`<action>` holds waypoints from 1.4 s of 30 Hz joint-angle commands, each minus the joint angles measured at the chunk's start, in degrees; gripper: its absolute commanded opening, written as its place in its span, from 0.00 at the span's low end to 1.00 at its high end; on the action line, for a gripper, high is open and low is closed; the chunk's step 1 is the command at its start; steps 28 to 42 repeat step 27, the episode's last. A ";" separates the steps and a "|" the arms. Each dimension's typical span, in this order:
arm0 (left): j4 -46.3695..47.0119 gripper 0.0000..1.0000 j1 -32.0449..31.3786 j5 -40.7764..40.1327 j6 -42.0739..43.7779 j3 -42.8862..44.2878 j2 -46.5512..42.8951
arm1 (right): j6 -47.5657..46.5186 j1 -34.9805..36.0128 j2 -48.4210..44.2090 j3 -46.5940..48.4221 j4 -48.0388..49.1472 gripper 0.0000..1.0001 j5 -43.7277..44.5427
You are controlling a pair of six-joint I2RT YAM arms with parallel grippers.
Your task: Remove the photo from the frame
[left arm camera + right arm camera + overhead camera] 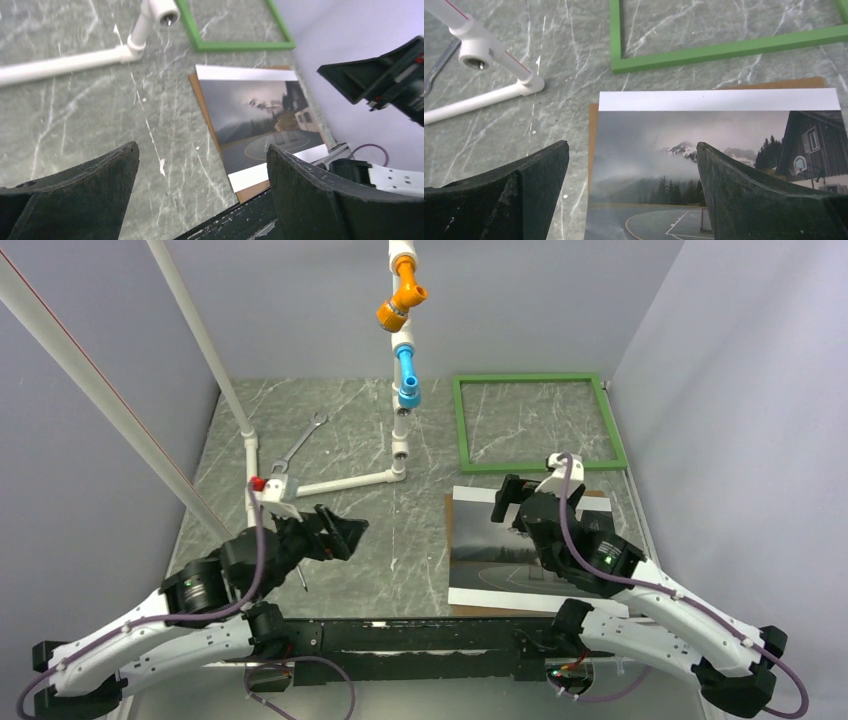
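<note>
left claw (202,149) hangs wide open over the table (75,110), right claw (632,145) wide open, tilted down above the photo (724,130).

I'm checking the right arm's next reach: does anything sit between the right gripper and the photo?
Nothing visible does. The right gripper hangs open over the photo, which lies face up and uncovered on the brown backing panel, apart from the green frame.

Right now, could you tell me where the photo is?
In the top view, the photo lies face up on the brown backing panel, on the table's right side, just below the green frame.
</note>
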 commanded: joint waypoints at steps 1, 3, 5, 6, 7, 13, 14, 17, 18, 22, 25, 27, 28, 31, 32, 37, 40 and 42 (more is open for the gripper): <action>0.43 0.99 0.22 -1.17 11.37 3.32 -4.48 | -1.81 -0.18 -3.05 -0.06 1.08 1.00 4.54; 0.18 0.99 0.18 -2.29 12.79 4.59 -4.57 | -4.53 -0.17 -3.95 -0.04 2.88 1.00 2.91; -0.34 0.99 0.22 -3.36 13.78 6.47 -3.43 | -5.95 -0.20 -4.31 0.08 4.26 1.00 1.82; -0.69 0.99 0.22 -3.57 14.30 7.47 -2.53 | -6.63 -0.13 -4.41 0.04 4.84 1.00 1.47; -0.95 0.99 0.27 -3.71 14.78 8.47 -1.58 | -7.18 -0.14 -4.33 0.01 5.22 1.00 1.33; -3.64 0.99 0.29 -5.13 15.74 15.02 4.56 | -8.29 -0.17 -3.57 0.64 6.51 1.00 2.52; -3.46 0.99 0.30 -5.15 15.94 15.48 4.94 | -8.69 -0.17 -3.57 1.16 6.48 1.00 2.36; -2.92 0.99 0.30 -5.25 15.58 15.66 4.98 | -9.44 -0.14 -4.48 1.30 7.63 1.00 1.80; -2.64 0.99 0.31 -5.11 15.35 15.60 4.83 | -9.57 -0.17 -4.98 1.13 7.98 1.00 1.33; -2.64 0.99 0.40 -4.82 13.51 15.14 4.24 | -10.04 -0.21 -6.89 -0.50 9.69 1.00 0.46; -2.62 0.99 0.40 -3.94 12.76 15.13 3.53 | -11.50 -0.17 -7.50 -1.29 10.37 1.00 -1.17; -2.88 0.99 0.40 -3.46 11.91 14.81 2.83 | -10.10 -0.17 -7.60 -0.75 8.81 1.00 -0.37; -2.88 0.99 0.40 -3.46 11.91 14.81 2.83 | -10.10 -0.17 -7.60 -0.75 8.81 1.00 -0.37; -2.88 0.99 0.40 -3.46 11.91 14.81 2.83 | -10.10 -0.17 -7.60 -0.75 8.81 1.00 -0.37; -2.88 0.99 0.40 -3.46 11.91 14.81 2.83 | -10.10 -0.17 -7.60 -0.75 8.81 1.00 -0.37; -2.88 0.99 0.40 -3.46 11.91 14.81 2.83 | -10.10 -0.17 -7.60 -0.75 8.81 1.00 -0.37; -2.88 0.99 0.40 -3.46 11.91 14.81 2.83 | -10.10 -0.17 -7.60 -0.75 8.81 1.00 -0.37; -2.88 0.99 0.40 -3.46 11.91 14.81 2.83 | -10.10 -0.17 -7.60 -0.75 8.81 1.00 -0.37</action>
